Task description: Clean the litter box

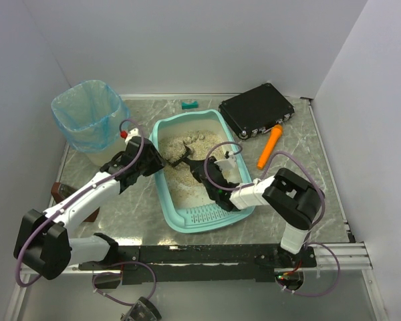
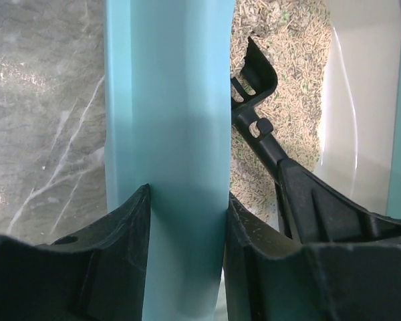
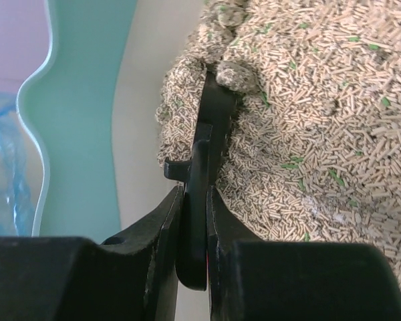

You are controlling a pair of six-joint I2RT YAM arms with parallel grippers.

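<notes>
The litter box (image 1: 199, 215) sits in the middle of the table (image 1: 321, 200), its ribbed, slotted lip towards the arms and its far end near the back wall. Beige litter (image 1: 187, 175) fills it, heaped unevenly.

The left gripper (image 2: 187, 197) clamps the box's left rim. In the left wrist view the teal edge runs straight up between the two black fingers (image 2: 113, 241), one pressed against the outer face and the other on the inner side. The jaws stand partly apart, filled by the rim's width.

The right gripper (image 3: 194, 200) reaches over the box from the right and is closed tight on the thin black handle of a scoop (image 3: 210, 127). The scoop's front end is dug into the litter close to the cream inner wall on the left side. A grey-brown lump (image 3: 235, 75) lies against its tip; it may be clumped litter, though the close view makes that hard to confirm.

A white bin (image 1: 87, 120) lined with a blue bag stands at the back left, just beside the box's far left corner. A black case (image 1: 256, 110) lies at the back right, with an orange stick (image 1: 271, 146) beside it, apart from the box.
</notes>
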